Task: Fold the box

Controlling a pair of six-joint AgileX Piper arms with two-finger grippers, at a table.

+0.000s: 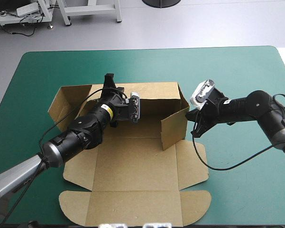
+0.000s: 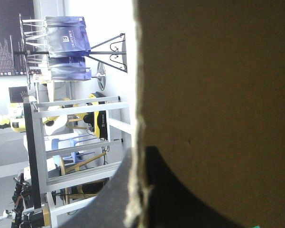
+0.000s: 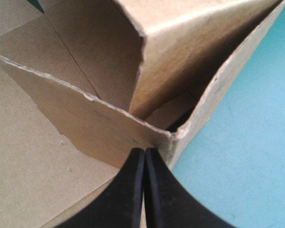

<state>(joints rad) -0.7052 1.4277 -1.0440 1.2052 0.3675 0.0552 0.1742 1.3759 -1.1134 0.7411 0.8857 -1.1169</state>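
The brown box lies open on the teal-green cover, its back wall raised and a right side flap standing at an angle. My left gripper sits on the back wall's top edge near its middle. In the left wrist view that gripper is shut on the board, whose raw edge runs between the fingers. My right gripper is outside the right corner. In the right wrist view it is shut, with its tip against the corner where the flap meets the wall.
The lid panel with rounded tabs lies flat toward the table's front edge. A left flap lies low beside my left arm. Bare teal-green cover stretches to the right and behind the box.
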